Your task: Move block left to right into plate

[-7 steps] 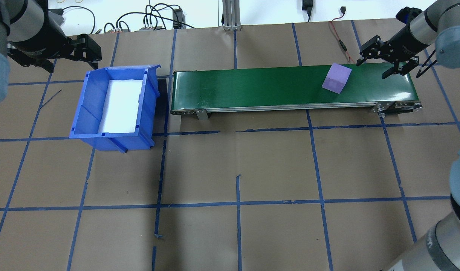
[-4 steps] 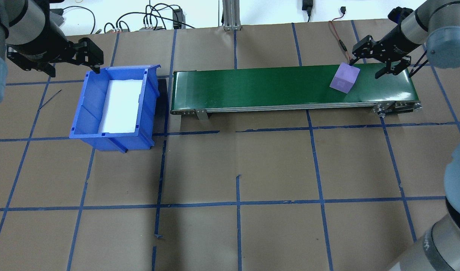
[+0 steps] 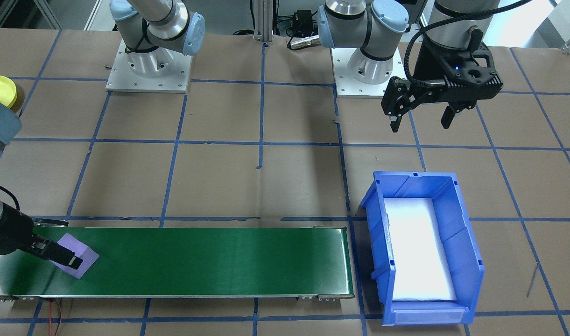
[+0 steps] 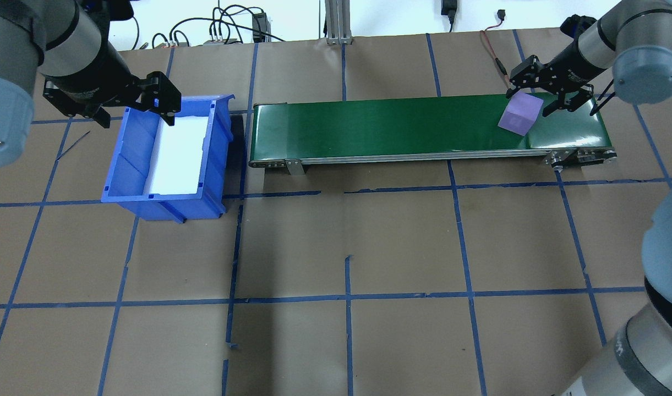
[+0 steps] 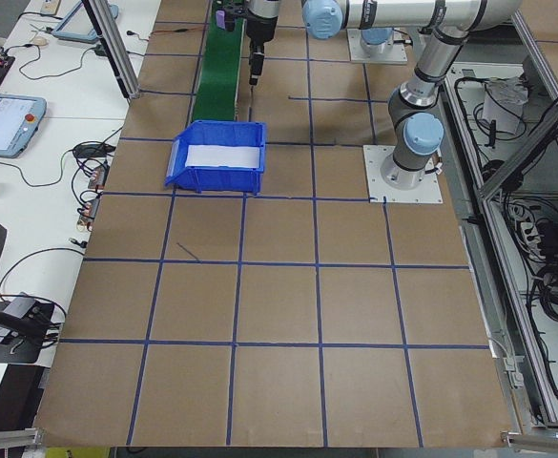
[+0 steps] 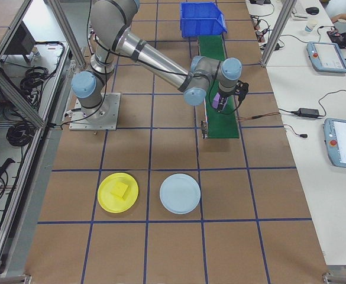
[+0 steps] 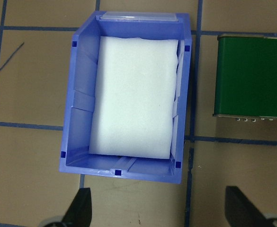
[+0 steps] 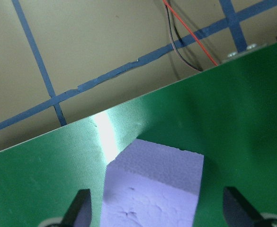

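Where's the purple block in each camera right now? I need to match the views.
Front-facing: purple block, lower left, on the green conveyor.
Overhead: upper right.
Exterior left: not discernible.
Exterior right: top centre, mostly hidden.
Left wrist: absent.
Right wrist: bottom centre.
Shared landmark: the conveyor's end, away from the blue bin.

Block (image 3: 81,259) half behind right hand (image 3: 60,252).

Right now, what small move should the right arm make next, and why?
Probably close the right gripper on the purple block. Its fingers stand open on either side of the block, which lies on the green belt near its end, not yet gripped.
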Motion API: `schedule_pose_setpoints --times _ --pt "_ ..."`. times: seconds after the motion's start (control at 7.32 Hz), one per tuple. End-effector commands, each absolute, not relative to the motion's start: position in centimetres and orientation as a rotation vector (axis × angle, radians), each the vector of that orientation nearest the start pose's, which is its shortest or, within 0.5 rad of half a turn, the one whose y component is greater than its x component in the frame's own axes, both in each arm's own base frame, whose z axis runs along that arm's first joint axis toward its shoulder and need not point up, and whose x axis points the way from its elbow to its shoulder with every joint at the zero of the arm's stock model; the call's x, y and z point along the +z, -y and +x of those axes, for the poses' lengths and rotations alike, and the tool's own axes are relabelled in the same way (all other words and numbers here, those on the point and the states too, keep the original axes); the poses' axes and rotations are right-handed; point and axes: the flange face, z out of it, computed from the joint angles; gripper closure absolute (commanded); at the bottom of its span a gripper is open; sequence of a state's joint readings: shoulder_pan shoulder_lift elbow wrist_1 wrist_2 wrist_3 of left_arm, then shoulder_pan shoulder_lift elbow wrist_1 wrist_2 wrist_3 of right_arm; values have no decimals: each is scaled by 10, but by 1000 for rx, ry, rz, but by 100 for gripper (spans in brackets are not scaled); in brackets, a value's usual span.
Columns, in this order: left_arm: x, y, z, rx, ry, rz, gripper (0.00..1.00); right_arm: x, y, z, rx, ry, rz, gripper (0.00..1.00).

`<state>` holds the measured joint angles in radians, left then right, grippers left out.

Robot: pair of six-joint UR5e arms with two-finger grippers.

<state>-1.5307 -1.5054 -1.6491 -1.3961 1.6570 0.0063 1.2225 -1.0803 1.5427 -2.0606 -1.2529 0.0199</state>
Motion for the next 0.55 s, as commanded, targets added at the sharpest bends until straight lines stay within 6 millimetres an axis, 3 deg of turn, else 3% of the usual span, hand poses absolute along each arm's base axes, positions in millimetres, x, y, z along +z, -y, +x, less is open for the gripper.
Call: schedule_pose_setpoints --times 0.0,0.27,0.41 --pt "498 480 -108 -205 -3050 -136 0 261 673 -70 -112 -2785 512 3" --pt "503 477 -108 -204 -3044 -163 0 260 673 -70 -109 -2795 512 6" --pt "502 475 -108 -173 -3045 -160 0 257 671 -70 -97 -2795 503 12"
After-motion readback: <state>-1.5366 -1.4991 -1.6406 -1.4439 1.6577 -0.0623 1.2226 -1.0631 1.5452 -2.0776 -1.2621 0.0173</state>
